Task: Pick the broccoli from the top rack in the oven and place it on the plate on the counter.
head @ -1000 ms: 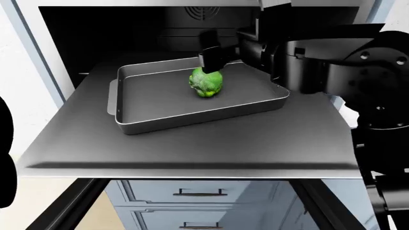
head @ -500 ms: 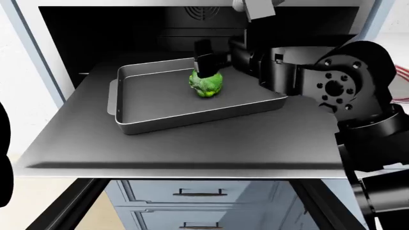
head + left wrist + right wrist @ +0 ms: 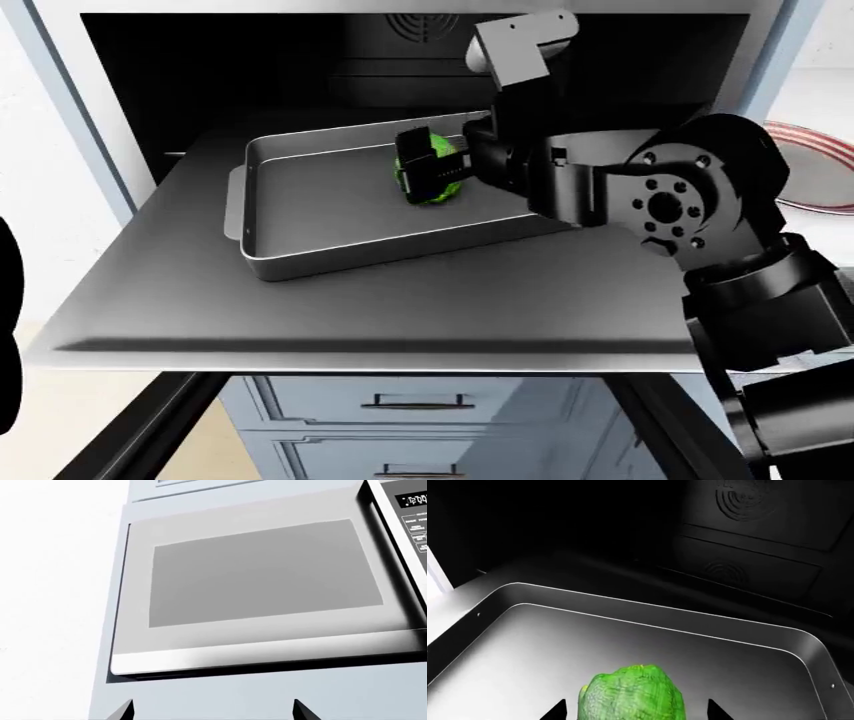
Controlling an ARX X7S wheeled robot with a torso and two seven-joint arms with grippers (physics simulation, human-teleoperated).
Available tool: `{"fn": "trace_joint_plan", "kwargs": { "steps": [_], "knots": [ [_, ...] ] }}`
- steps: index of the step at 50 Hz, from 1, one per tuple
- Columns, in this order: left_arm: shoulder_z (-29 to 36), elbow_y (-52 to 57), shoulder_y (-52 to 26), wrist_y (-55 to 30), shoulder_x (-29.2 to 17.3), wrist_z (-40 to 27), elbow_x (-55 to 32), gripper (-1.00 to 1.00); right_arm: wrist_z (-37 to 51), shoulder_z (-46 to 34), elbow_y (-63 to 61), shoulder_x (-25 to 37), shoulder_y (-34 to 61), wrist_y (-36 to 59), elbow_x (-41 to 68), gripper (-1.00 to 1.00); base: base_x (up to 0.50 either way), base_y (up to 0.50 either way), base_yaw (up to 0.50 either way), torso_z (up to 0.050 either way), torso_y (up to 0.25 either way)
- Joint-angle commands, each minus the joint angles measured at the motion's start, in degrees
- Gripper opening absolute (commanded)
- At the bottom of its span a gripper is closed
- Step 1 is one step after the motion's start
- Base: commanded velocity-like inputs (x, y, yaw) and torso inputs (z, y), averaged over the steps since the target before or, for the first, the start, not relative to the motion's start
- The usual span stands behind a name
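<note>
The bright green broccoli (image 3: 447,183) lies in a grey baking tray (image 3: 320,215) on the pulled-out top rack (image 3: 400,310) of the oven (image 3: 267,70). My right gripper (image 3: 430,170) reaches in from the right, and one dark finger crosses the front of the broccoli. In the right wrist view the broccoli (image 3: 630,695) sits between the two fingertips (image 3: 557,711), with a gap on each side, so my right gripper (image 3: 637,711) is open around it. The red-ringed plate (image 3: 817,165) shows at the right edge. My left gripper (image 3: 212,712) is open and holds nothing.
The left wrist view faces a pale appliance door (image 3: 267,580) with a grey window. Pale drawers with slim handles (image 3: 416,403) sit below the rack. The right arm's bulky elbow (image 3: 681,205) hangs over the rack's right side. The oven fan vent (image 3: 747,500) is on the back wall.
My right arm has swung left and lower, and its gripper has turned from above the broccoli to around it. The plate has come into view behind the arm.
</note>
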Motion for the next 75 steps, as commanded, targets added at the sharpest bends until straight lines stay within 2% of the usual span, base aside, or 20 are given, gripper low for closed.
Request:
{"fn": "trace_joint_plan", "kwargs": {
  "steps": [1, 44, 45, 75],
  "knots": [
    [0.43, 0.1, 0.32, 0.62, -0.22, 0.1, 0.34, 1.0, -0.39, -0.78, 0.25, -0.1, -0.44, 0.11, -0.04, 1.0, 0.0, 0.0, 0.0, 0.0, 0.0],
    [1.23, 0.3, 0.1, 2.08, -1.26, -1.31, -1.34, 1.0, -2.49, -3.65, 1.99, -0.64, -2.09, -2.77, -2.17, 1.0, 0.0, 0.0, 0.0, 0.0, 0.0],
    [1.29, 0.4, 0.09, 2.06, -1.28, -1.42, -1.48, 1.0, -2.69, -3.66, 1.63, -0.62, -2.13, -3.01, -2.19, -1.0, 0.0, 0.0, 0.0, 0.0, 0.0],
    [2.15, 0.23, -0.24, 2.83, -2.07, -1.71, -1.67, 1.0, -1.8, -2.38, -1.02, 1.09, -2.36, -3.59, -0.77, -1.0, 0.0, 0.0, 0.0, 0.0, 0.0]
  ]
}}
